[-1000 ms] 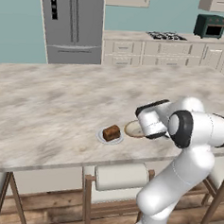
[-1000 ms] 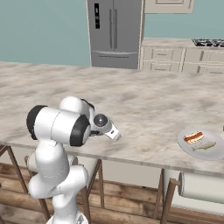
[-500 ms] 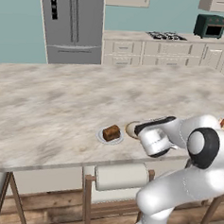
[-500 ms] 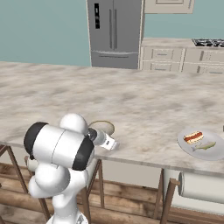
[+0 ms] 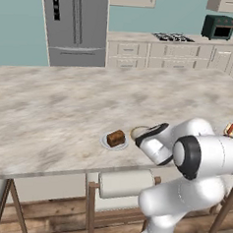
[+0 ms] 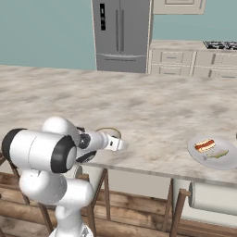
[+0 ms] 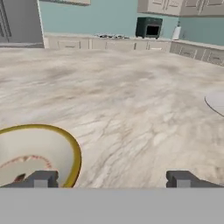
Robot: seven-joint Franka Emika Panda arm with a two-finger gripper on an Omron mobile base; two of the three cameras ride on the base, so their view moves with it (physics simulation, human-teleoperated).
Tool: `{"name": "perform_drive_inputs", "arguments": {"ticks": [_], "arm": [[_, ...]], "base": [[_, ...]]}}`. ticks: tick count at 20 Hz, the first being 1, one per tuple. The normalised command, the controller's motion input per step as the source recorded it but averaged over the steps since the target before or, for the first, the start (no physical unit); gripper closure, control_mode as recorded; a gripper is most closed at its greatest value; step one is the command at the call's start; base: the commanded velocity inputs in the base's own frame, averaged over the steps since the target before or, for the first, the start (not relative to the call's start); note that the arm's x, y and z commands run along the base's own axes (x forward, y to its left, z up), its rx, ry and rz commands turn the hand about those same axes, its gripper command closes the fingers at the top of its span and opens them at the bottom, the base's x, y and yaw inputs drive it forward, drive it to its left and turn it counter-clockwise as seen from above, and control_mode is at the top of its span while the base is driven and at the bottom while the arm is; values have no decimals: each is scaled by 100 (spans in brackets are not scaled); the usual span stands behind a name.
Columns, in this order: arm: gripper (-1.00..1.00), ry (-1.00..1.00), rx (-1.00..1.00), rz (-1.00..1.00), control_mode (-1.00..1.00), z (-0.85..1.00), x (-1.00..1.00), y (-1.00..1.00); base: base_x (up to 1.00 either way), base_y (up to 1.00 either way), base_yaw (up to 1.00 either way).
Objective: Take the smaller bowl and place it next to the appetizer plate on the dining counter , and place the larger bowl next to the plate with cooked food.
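Observation:
The smaller bowl, tan-gold rimmed and pale inside, rests on the dining counter near its front edge. It lies just right of the appetizer plate, which bears a brown block. In the left base view the bowl is half hidden behind my hand. My gripper is open and low over the counter, its left fingertip just in front of the bowl's rim, with nothing between the fingers. The plate with cooked food sits farther right along the counter. The larger bowl is out of view.
Stools with pale cylinder backs stand under the counter's front edge, another stool below the hot-dog plate. A fridge, cabinets and a stove line the far wall. Bare marbled counter stretches beyond the bowl.
The gripper has moved in close to the smaller bowl, which still rests on the counter beside the appetizer plate. The arm has sunk lower toward the counter's front edge.

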Motion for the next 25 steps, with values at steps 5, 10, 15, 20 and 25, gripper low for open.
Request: {"name": "perform_drive_inputs", "arguments": {"ticks": [5, 10, 15, 20, 25], "arm": [[-100, 0, -27, -5, -100, 100, 3, -31], [-100, 8, -19, -8, -100, 100, 0, -19], [-100, 15, -17, -10, -100, 100, -5, 0], [-100, 21, -16, -10, -100, 100, -10, 0], [-100, 31, -14, -8, -100, 100, -43, -2]], "base": [[0, 0, 0], [0, 0, 0], [0, 0, 0], [0, 0, 0], [0, 0, 0]]}}
